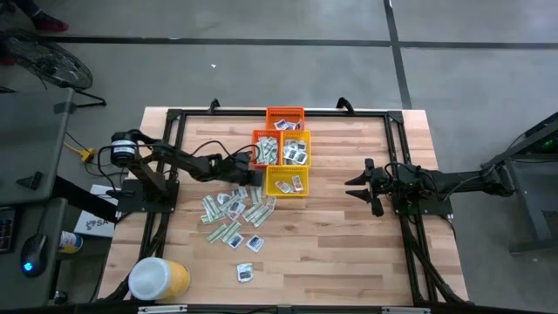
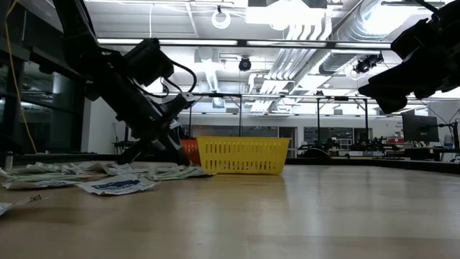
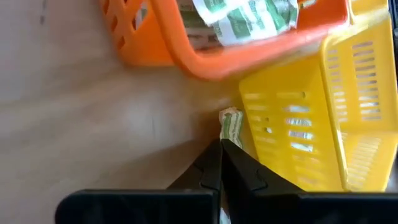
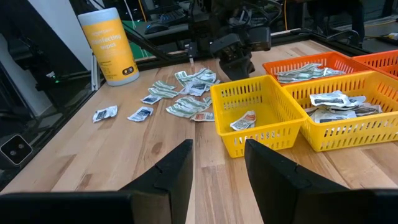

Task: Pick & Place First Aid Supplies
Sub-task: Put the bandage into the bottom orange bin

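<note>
Green-and-white paper showed between my dark fingers: my left end effector [image 3: 221, 163] had clamped down on one strip packet [image 3: 231, 124], pinching its near end so the rest stuck out free ahead. I held it low over the wooden desk [image 1: 349, 235], right beside the orange basket [image 3: 186, 56] and the yellow basket [image 3: 311, 124], because that corner lay at the edge of the loose pile of first aid supplies [image 1: 234, 212]. Similar green strips already lay in the orange basket, so I judged that was where this one belonged. My right end effector [image 4: 214, 165] waited with its fingers spread and nothing between them, well apart on the far side of the baskets, leaving the left arm room.
</note>
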`<action>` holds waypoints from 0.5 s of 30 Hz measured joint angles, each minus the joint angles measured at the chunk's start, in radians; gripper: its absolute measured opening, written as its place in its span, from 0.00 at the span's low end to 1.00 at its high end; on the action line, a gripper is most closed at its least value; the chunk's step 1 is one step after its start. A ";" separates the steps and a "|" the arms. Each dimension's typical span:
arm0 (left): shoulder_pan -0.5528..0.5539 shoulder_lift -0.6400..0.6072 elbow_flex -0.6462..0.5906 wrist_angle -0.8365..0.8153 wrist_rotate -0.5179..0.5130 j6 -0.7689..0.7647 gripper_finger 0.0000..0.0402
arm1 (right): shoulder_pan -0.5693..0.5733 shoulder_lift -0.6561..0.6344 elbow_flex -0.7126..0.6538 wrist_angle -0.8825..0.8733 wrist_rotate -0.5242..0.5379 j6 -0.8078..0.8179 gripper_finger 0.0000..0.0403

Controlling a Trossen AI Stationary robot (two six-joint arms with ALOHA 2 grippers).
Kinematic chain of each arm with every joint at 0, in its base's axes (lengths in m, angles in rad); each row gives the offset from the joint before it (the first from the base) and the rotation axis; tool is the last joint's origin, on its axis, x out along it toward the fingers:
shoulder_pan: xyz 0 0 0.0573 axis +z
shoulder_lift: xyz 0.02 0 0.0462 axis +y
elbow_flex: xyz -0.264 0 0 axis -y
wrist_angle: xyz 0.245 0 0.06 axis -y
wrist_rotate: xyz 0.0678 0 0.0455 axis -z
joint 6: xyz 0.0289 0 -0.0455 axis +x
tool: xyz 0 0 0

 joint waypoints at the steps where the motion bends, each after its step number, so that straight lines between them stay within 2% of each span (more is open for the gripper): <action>1: 0.000 -0.010 0.000 -0.007 0.008 0.003 0.00 | 0.000 0.000 0.000 0.000 0.000 0.000 0.35; 4: 0.000 -0.047 -0.005 -0.078 0.022 0.006 0.00 | 0.000 0.000 0.000 0.000 0.000 0.000 0.35; 8: 0.000 -0.119 -0.008 -0.191 -0.010 0.009 0.00 | 0.000 0.000 0.000 0.000 0.000 0.000 0.35; 15: 0.000 -0.251 -0.025 -0.270 -0.054 0.014 0.00 | 0.000 0.000 0.000 0.000 0.000 0.000 0.35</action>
